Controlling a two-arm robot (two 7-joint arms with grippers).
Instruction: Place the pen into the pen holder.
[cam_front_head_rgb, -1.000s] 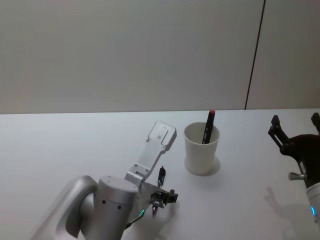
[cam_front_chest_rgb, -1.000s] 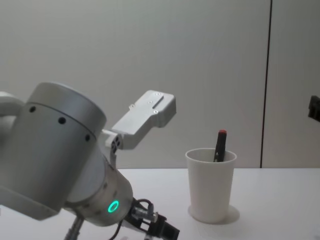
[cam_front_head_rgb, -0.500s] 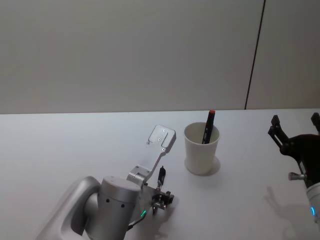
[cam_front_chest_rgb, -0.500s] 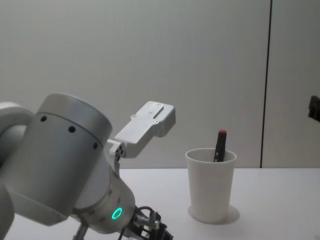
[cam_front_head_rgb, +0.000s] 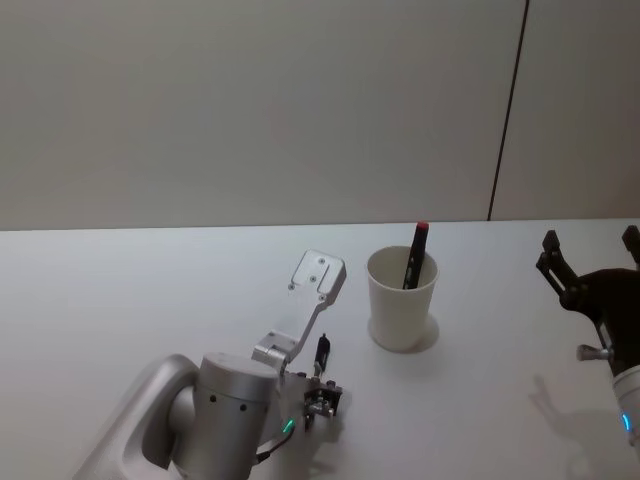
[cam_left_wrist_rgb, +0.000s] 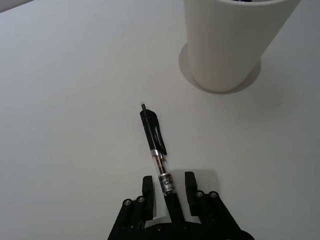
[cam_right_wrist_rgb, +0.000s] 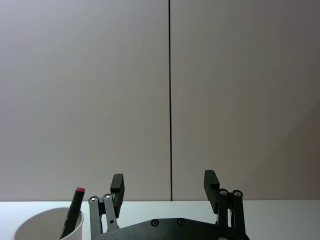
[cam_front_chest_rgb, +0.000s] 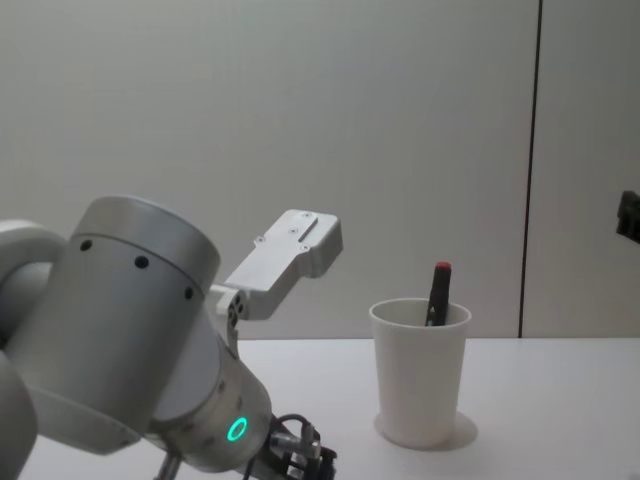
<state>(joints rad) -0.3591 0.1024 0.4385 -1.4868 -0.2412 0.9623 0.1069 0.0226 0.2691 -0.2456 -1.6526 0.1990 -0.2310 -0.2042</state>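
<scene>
Tabletop (cam_front_head_rgb: 120, 290) is being shared, in the head view, by the pen holder (cam_front_head_rgb: 402, 310), a white paper cup standing upright right of centre, and the pen (cam_front_head_rgb: 322, 350), lying near the cup on its left, apart from it. A red-capped marker (cam_front_head_rgb: 415, 255) is being propped inside the cup. The left gripper (cam_front_head_rgb: 320, 400) is being held low at the pen's near end. The right gripper (cam_front_head_rgb: 590, 238) is being held at the right edge, fingers spread, well apart from the cup.

In the left wrist view, the left gripper (cam_left_wrist_rgb: 168, 182) is being held released around the pen (cam_left_wrist_rgb: 154, 137). The clear barrel is being flanked by a finger on each side with a slim gap at each, so nothing is being grasped. The pen holder (cam_left_wrist_rgb: 225, 45) is being shown beyond the pen, not touching it.

In the right wrist view, the right gripper (cam_right_wrist_rgb: 163, 184) is being held open and empty, with the pen holder (cam_right_wrist_rgb: 40, 225) and red-capped marker (cam_right_wrist_rgb: 74, 212) past one finger.

In the chest view, the pen holder (cam_front_chest_rgb: 418, 370) is being shown upright, the red-capped marker (cam_front_chest_rgb: 437, 295) rising above its rim, and the left arm (cam_front_chest_rgb: 140, 340) is being shown large at the left.
</scene>
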